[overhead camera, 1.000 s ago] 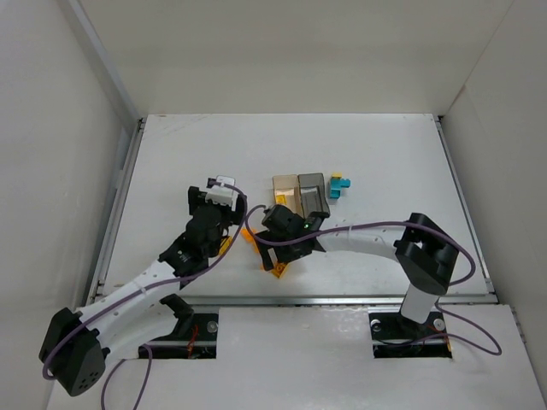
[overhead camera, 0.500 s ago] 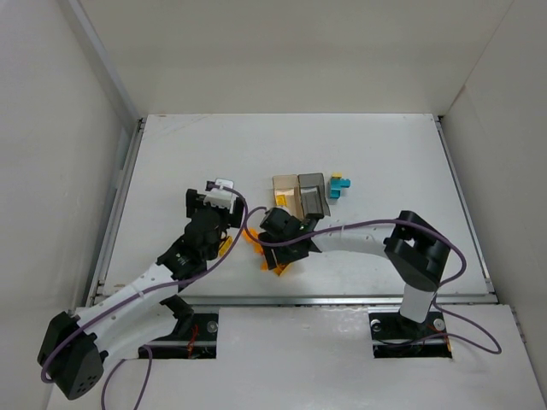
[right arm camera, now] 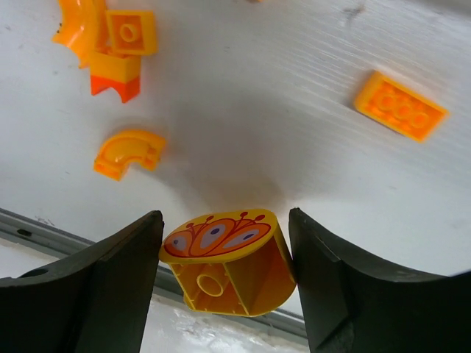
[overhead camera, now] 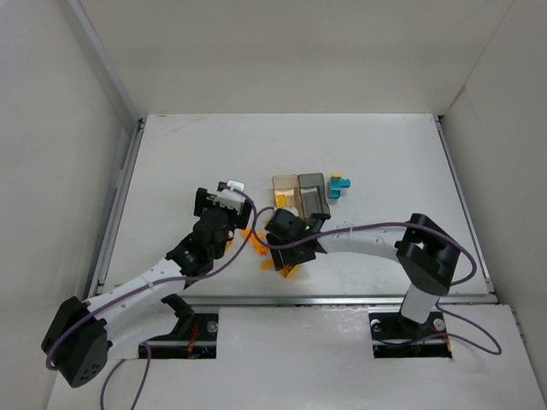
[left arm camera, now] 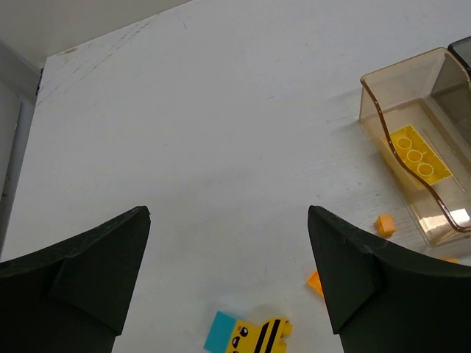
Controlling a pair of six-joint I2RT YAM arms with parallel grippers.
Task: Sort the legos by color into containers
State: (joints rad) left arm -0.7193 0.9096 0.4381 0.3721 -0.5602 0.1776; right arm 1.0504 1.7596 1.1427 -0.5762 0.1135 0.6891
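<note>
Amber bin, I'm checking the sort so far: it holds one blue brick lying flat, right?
Not quite: the brick lying flat in the amber bin is yellow, not blue, as the left wrist view shows.

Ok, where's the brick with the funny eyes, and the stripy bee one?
eye-printed brick (right arm camera: 221, 237): right wrist view, on its printed top face.
black-striped yellow brick (left arm camera: 259, 337): left wrist view, on its striped face.

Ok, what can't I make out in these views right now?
Grey bin: contents too small in top view; cut by the frame edge in left wrist view.
Orange legos: top view, partly under the right gripper.
Striped brick: left wrist view, bottom edge cuts it.
Printed brick: right wrist view, can't tell if it's lifted.
</note>
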